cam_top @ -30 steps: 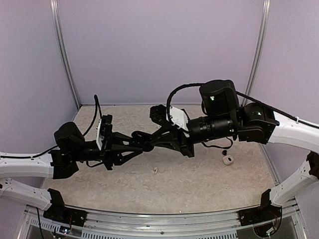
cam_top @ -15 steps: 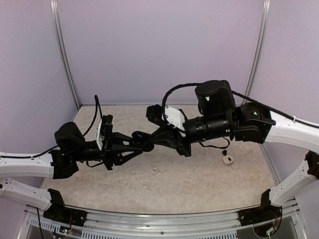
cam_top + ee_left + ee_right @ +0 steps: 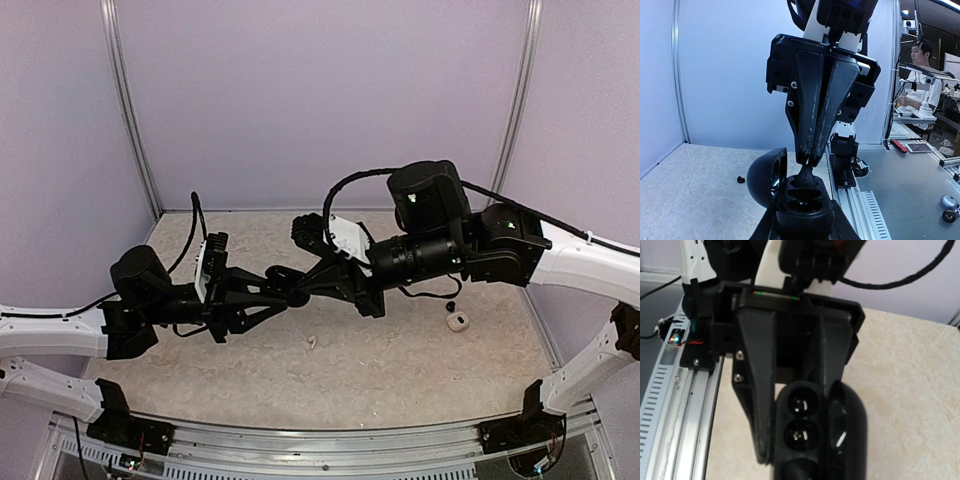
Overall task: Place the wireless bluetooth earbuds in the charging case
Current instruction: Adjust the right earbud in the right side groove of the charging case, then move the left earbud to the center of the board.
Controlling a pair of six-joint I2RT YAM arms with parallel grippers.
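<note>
My left gripper (image 3: 288, 298) is shut on the black charging case (image 3: 802, 205) and holds it upright above the table, lid (image 3: 766, 176) open to the left. My right gripper (image 3: 809, 161) comes down from above, shut on a glossy black earbud (image 3: 806, 176) whose lower end sits in the case's far slot. The two nearer slots look empty. In the right wrist view the case (image 3: 812, 440) fills the middle, showing two open slots with contacts. A second black earbud (image 3: 740, 179) lies on the table. A white earbud (image 3: 312, 343) lies below the grippers.
A small white object (image 3: 458, 321), maybe a second case, lies at the right of the table with a black earbud (image 3: 450, 306) beside it. Purple walls stand on three sides. An aluminium rail (image 3: 330, 445) runs along the near edge.
My right arm has shifted a little to the left, toward the left gripper and the case. The left arm has held still with the case.
</note>
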